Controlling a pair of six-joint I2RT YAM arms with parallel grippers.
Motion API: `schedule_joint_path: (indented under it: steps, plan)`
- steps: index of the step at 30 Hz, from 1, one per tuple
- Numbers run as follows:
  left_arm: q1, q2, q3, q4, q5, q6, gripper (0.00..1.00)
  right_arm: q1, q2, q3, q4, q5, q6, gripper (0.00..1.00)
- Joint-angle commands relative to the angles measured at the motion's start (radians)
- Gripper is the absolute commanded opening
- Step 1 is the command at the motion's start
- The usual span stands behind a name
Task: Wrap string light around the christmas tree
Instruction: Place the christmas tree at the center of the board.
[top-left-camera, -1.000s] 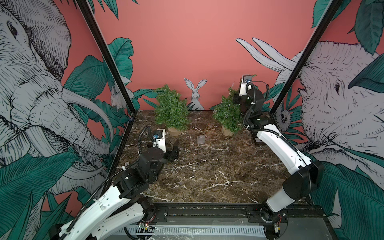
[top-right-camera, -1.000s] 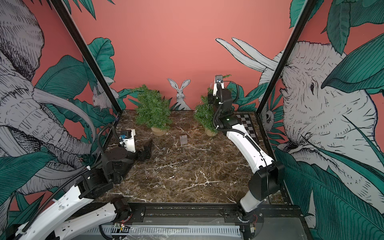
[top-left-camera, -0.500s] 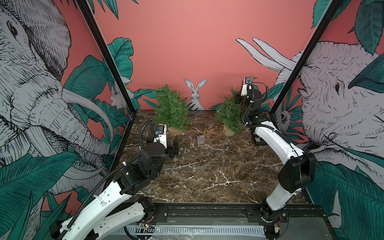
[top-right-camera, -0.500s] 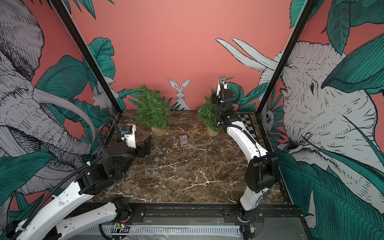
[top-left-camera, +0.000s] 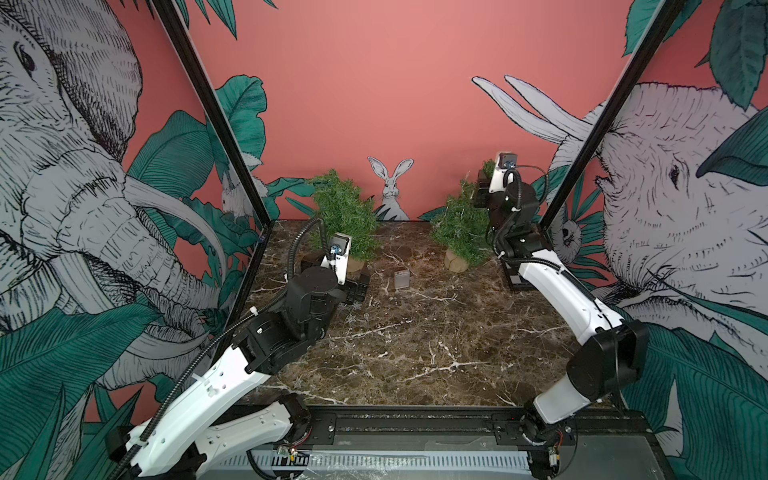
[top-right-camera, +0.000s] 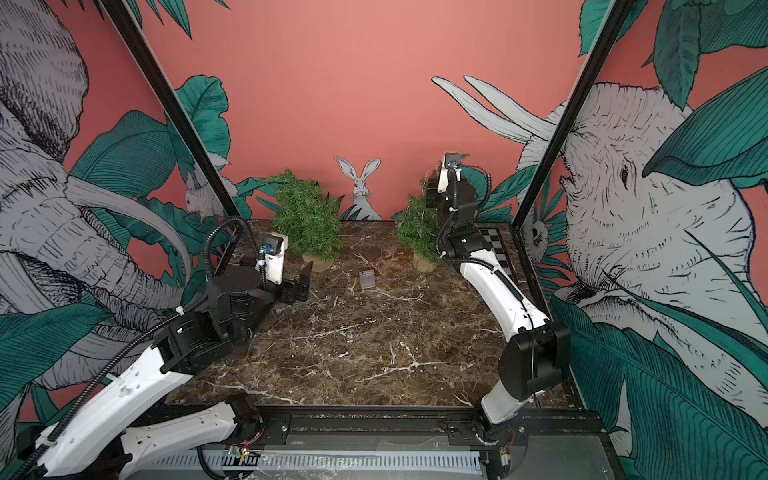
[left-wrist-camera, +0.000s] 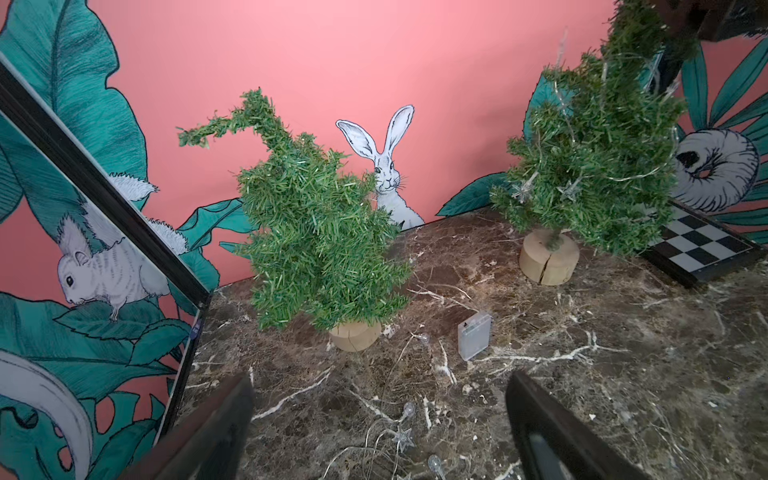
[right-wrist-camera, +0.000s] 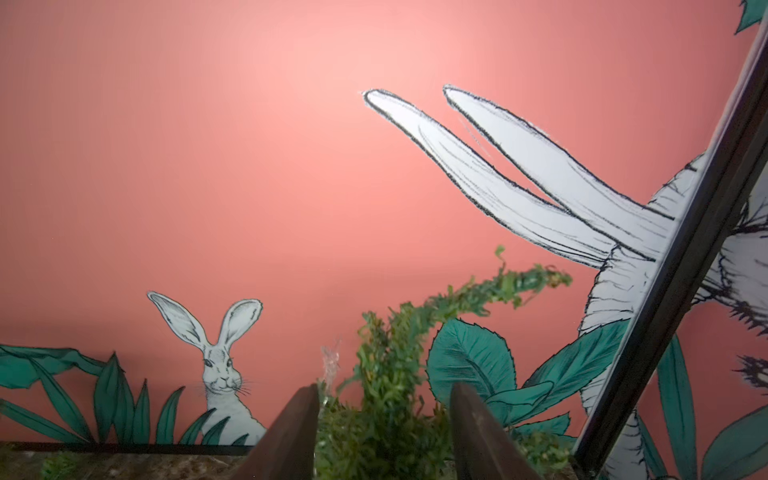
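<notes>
While part of the string light (left-wrist-camera: 569, 189) hangs in loose loops over the christmas tree (left-wrist-camera: 590, 166) on the right side of the bench (top-left-camera: 415, 340), the rest trails across the marble. Clear stars and small bulbs on thin wire lie scattered just in front of the left claw (left-wrist-camera: 378, 386), near a clear battery box (left-wrist-camera: 473, 336) that stands upright between the two trees. The lit tree, seen in both top views (top-left-camera: 461, 226) (top-right-camera: 417, 230), stands in a round wooden base (left-wrist-camera: 548, 257) close to the back wall.

At its top sits the right claw (right-wrist-camera: 384, 390), jaws apart. In the right wrist view the tree's bent green tip rises through the gap between them, and a clear star of the light shows just beside one finger (right-wrist-camera: 299, 415). Whether either finger touches the foliage cannot be told.

The left claw (top-left-camera: 359, 286) hangs low over the bench with its jaws spread wide and nothing between them. It is just in front of the second tree (top-left-camera: 347, 216), which stands in its own wooden stump near the back left corner, its tip curled over sideways.

Further out, a black-and-white checkerboard (left-wrist-camera: 702, 245) lies at the bench's right edge beside the right arm. A drawn rabbit (top-left-camera: 390, 183) looks out from the salmon back wall — between the two trees.
</notes>
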Motion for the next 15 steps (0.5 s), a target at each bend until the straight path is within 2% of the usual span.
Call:
schedule_joint_path:
  steps: [1, 5, 9, 13, 15]
  plan:
    - [-0.002, 0.015, 0.05, -0.029, -0.007, 0.061, 0.99, 0.001, -0.051, 0.018, 0.033, 0.012, 0.003, 0.6]
    - [0.012, 0.084, 0.159, -0.116, -0.095, 0.108, 0.99, 0.001, -0.125, 0.001, -0.006, 0.022, 0.023, 0.68]
    - [0.07, 0.161, 0.28, -0.129, -0.013, 0.208, 0.99, 0.001, -0.244, -0.062, -0.026, -0.02, 0.041, 0.69]
    - [0.097, 0.275, 0.441, -0.094, -0.05, 0.395, 0.99, 0.002, -0.411, -0.17, -0.076, -0.086, 0.058, 0.73]
    - [0.133, 0.33, 0.522, -0.096, -0.022, 0.422, 0.99, 0.002, -0.501, -0.256, -0.09, -0.104, 0.066, 0.77]
